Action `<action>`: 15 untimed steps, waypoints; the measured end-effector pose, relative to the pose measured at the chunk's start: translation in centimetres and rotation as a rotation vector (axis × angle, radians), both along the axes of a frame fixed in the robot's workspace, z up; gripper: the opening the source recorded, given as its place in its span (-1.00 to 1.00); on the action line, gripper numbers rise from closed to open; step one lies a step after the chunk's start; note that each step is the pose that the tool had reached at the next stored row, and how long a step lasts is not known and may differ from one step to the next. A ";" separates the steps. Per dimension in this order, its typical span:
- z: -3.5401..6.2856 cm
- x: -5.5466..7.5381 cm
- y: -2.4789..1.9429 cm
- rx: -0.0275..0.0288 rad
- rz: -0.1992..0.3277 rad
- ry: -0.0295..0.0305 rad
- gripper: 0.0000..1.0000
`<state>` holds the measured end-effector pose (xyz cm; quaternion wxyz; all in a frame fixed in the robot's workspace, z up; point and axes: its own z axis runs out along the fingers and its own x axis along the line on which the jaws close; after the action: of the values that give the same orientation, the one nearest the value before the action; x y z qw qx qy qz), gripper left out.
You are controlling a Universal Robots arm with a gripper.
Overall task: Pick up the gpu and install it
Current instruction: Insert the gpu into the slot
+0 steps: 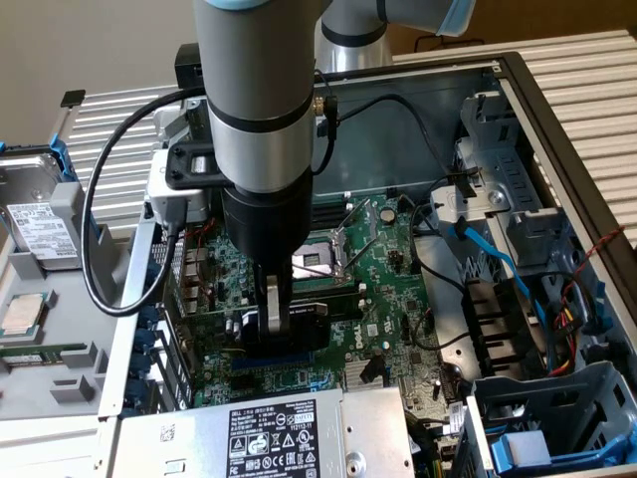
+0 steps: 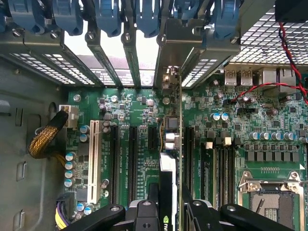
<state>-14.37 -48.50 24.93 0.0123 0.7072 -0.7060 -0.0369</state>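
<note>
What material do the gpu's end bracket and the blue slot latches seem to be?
Gpu bracket: thin bare metal, judging by its dull silver sheen. Blue latches: probably moulded plastic, with uniform glossy colour and rounded shapes.

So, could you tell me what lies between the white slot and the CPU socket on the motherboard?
In the wrist view, black expansion slots and the upright gpu lie between the white slot and the CPU socket.

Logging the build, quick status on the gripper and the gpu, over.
Gripper shut on the gpu, low over the motherboard. Card on edge, bracket at the rear slot openings. Whether it is seated, cannot tell. Nothing seen blocking.
</note>
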 end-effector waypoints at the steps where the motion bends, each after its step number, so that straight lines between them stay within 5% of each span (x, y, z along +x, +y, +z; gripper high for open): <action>1: 0.00 0.0 0.00 0.0000 0.000 0.0000 -0.45; 15: -0.07 0.0 0.00 0.0001 0.001 -0.0058 -0.45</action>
<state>-14.37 -48.50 24.86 0.0103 0.7077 -0.7056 -0.0349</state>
